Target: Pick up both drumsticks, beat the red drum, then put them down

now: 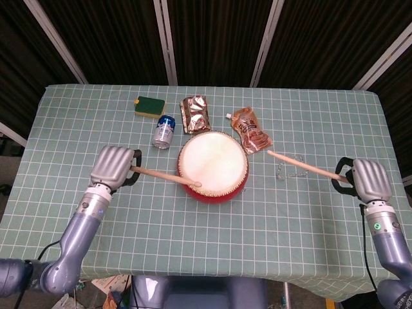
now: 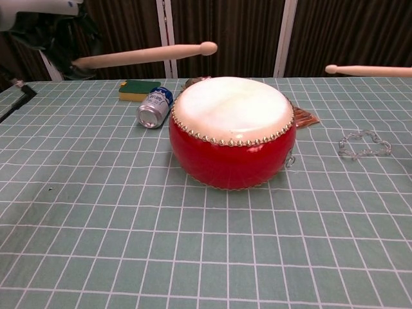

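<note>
Beating is done: your left hand (image 1: 114,166) grasps its drumstick (image 1: 164,176) raised above the red drum (image 1: 213,167), right hand (image 1: 370,181) grasps the other drumstick (image 1: 302,167) alongside. Lower the drumsticks to the table next.

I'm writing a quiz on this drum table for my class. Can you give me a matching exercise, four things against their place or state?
Things:
1. blue can
2. green sponge
3. clear chain
4. left drumstick

Places or states:
A. far side of the table, left of the snack packets
B. held in the left hand
C. lying on its side beside the red drum
D. between the drum and the right hand

Pairs: 1-C, 2-A, 3-D, 4-B
</note>
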Controlling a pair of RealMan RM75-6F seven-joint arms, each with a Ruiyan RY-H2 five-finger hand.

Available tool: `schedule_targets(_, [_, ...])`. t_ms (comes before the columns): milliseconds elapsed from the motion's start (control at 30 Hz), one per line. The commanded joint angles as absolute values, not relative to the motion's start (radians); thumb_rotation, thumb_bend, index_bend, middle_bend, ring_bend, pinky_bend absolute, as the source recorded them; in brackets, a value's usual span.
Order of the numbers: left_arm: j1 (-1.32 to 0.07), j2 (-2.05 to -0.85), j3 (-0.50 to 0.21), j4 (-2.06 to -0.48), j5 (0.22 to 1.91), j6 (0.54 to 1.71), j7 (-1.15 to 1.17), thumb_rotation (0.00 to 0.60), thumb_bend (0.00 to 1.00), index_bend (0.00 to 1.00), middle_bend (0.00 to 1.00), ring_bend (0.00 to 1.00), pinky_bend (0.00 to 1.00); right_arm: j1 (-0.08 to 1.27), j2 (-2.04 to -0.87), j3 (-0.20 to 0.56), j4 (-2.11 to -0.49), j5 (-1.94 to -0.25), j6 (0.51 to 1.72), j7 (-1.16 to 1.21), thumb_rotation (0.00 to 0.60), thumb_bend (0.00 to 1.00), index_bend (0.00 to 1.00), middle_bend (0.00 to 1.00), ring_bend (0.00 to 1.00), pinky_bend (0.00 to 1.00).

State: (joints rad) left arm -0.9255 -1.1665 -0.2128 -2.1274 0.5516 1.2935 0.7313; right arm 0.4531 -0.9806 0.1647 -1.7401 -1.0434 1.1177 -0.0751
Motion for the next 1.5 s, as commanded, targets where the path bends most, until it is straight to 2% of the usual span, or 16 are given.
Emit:
schedule_targets(33, [-0.845,-1.124,-0.14,-2.184,0.658,1.323,0.655,0.6,0.58,0.79,1.0,1.0,1.0,0.396,-0.958,0.11,-1.741,-1.162,1.138,-0.01,0.6,0.64,0.96,1.0,1.0,1.0])
schedule_targets(333, [-0.732,-1.108,-0.026,-2.208,0.825,1.33,0.593,0.6,0.58,0.79,1.0,1.0,1.0,0.332,-0.947,0.024,-1.705,-1.317,1.135,0.089,0.6,0.64,0.96,1.0,1.0,1.0])
schedule_targets(600, [-0.703,-1.202,0.024,-2.143,0.845,1.299,0.625,0.6,0.58,0.79,1.0,1.0,1.0,0.324,-0.981,-0.026,-1.653,-1.361,1.083,0.046,0.6,0.64,0.96,1.0,1.0,1.0])
schedule_targets(900, [-0.721,-1.376,0.008,-2.026,0.764,1.276,0.706,0.6,0.58,0.78,1.0,1.0,1.0,0.334,-1.01,-0.043,-1.622,-1.371,1.037,-0.012,0.6,0.64,0.96,1.0,1.0,1.0])
schedule_targets(1133, [-0.741,-1.466,-0.023,-1.967,0.693,1.291,0.771,0.6,0.56,0.76,1.0,1.0,1.0,0.335,-1.023,-0.042,-1.607,-1.364,1.026,-0.044,0.6,0.64,0.95,1.0,1.0,1.0])
schedule_targets(1200, [-0.744,-1.483,-0.026,-1.955,0.677,1.291,0.784,0.6,0.52,0.73,1.0,1.0,1.0,0.337,-1.026,-0.043,-1.602,-1.357,1.017,-0.061,0.6,0.64,0.92,1.0,1.0,0.98])
schedule_targets(1267, [-0.747,-1.493,-0.029,-1.947,0.669,1.289,0.793,0.6,0.46,0.65,1.0,1.0,1.0,0.338,-1.027,-0.044,-1.601,-1.35,1.01,-0.078,0.6,0.64,0.87,0.99,1.0,0.94])
schedule_targets(1367, [-0.75,-1.507,-0.032,-1.935,0.666,1.287,0.801,0.6,0.37,0.52,1.0,1.0,1.0,0.34,-1.026,-0.049,-1.603,-1.337,0.997,-0.111,0.6,0.64,0.73,0.89,0.94,0.83])
schedule_targets(1500, [-0.751,-1.525,-0.034,-1.918,0.676,1.286,0.805,0.6,0.29,0.42,0.96,0.96,1.0,0.342,-1.028,-0.052,-1.601,-1.32,0.99,-0.172,0.6,0.62,0.57,0.75,0.82,0.7])
